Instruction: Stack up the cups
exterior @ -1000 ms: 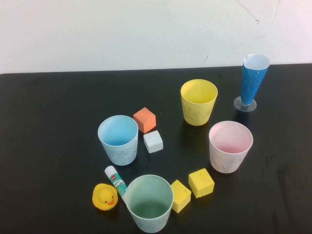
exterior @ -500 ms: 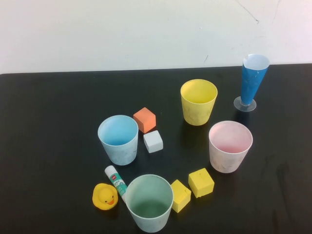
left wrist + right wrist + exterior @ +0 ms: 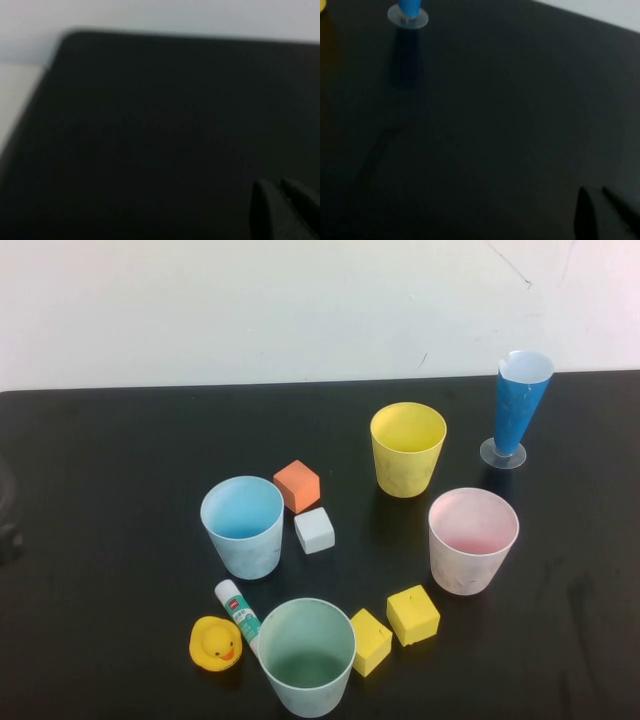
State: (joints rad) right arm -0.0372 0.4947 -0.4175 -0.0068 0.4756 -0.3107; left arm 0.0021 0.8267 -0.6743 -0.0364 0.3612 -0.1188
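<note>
Four cups stand upright and apart on the black table in the high view: light blue at the middle left, pale green at the front, yellow at the back, pink at the right. My left gripper hangs over bare table near the table's left side, its fingers close together and empty; a dark part of the left arm shows at the high view's left edge. My right gripper is over bare table at the right, fingers together and empty.
A tall blue cone on a clear base stands at the back right, also in the right wrist view. An orange block, white block, two yellow blocks, a glue stick and a rubber duck lie among the cups.
A dark part of the left arm has come into the high view at its left edge. The cups and other things have not moved.
</note>
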